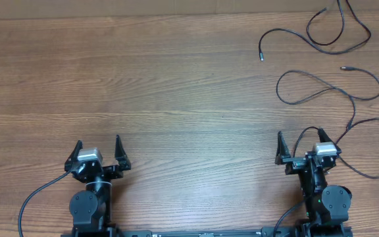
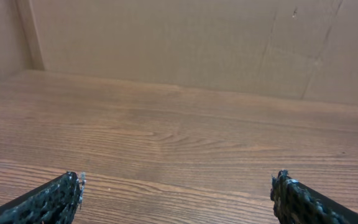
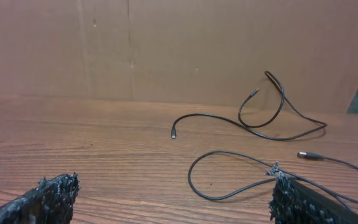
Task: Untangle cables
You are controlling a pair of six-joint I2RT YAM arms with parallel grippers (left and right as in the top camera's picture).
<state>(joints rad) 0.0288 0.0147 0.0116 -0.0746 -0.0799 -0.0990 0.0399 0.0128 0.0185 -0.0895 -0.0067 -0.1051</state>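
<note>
A brown wood-grain table (image 1: 176, 85) carries thin black flexible cables (image 1: 353, 99) in loose loops over its far right part (where one ends and the next begins is hard to tell). One small plug tip (image 1: 262, 57) lies free at their left. At the near edge, the black two-finger left gripper (image 1: 98, 142) and right gripper (image 1: 301, 135) stand spread wide and empty, and a strand curves just beside the right one.
</note>
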